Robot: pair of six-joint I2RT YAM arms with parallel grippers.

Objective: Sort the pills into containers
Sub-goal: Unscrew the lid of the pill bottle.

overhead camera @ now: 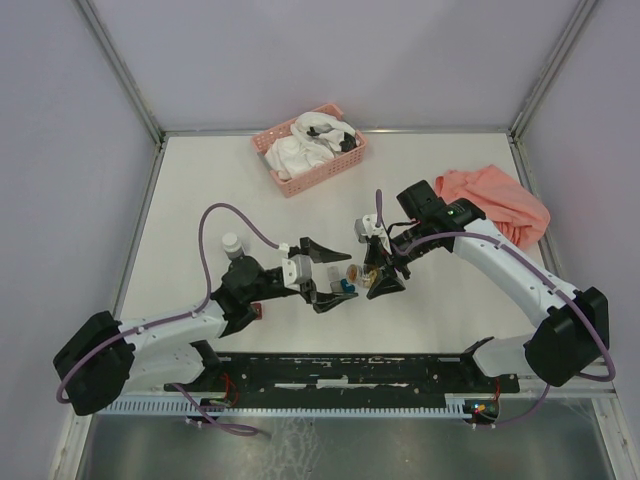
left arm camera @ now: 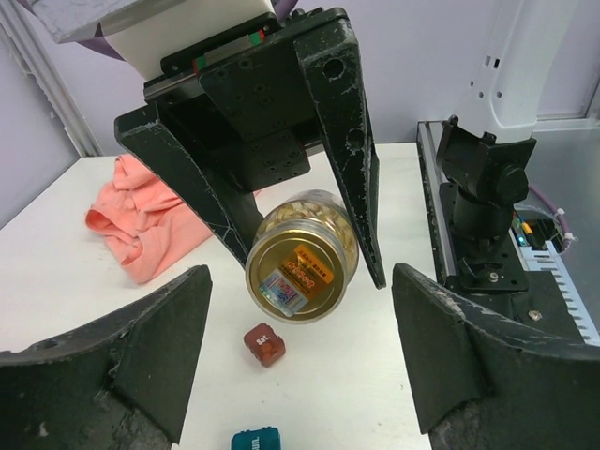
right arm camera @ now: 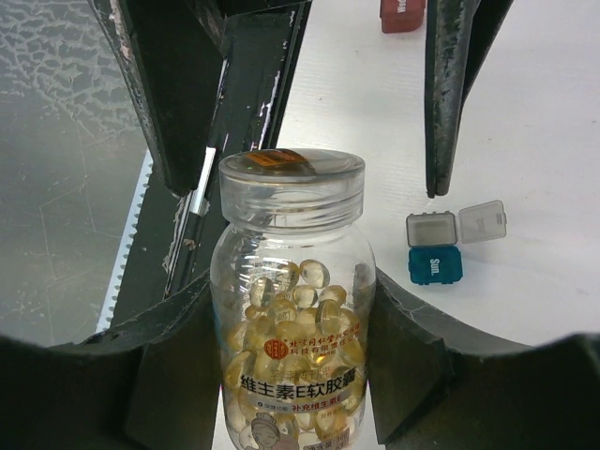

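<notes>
My right gripper (right arm camera: 291, 323) is shut on a clear jar (right arm camera: 292, 281) full of yellowish pills (right arm camera: 300, 309), gripping it round the body. Seen from the left wrist, the jar (left arm camera: 302, 267) points its gold-labelled lid end at me. My left gripper (left arm camera: 300, 314) stands open just short of the lid, touching nothing. On the table below lie the containers. A grey box (right arm camera: 431, 229) with its lid flipped open touches a teal box (right arm camera: 434, 265), and a dark red box (right arm camera: 401, 13) lies further off. The left wrist view shows a dark red box (left arm camera: 263, 343) and the teal one (left arm camera: 255, 439).
A pink slatted basket (overhead camera: 310, 150) holding white things stands at the back. A salmon cloth (overhead camera: 497, 203) lies at the right. A small white-capped bottle (overhead camera: 232, 245) stands behind my left arm. A black rail (overhead camera: 350, 375) runs along the near edge.
</notes>
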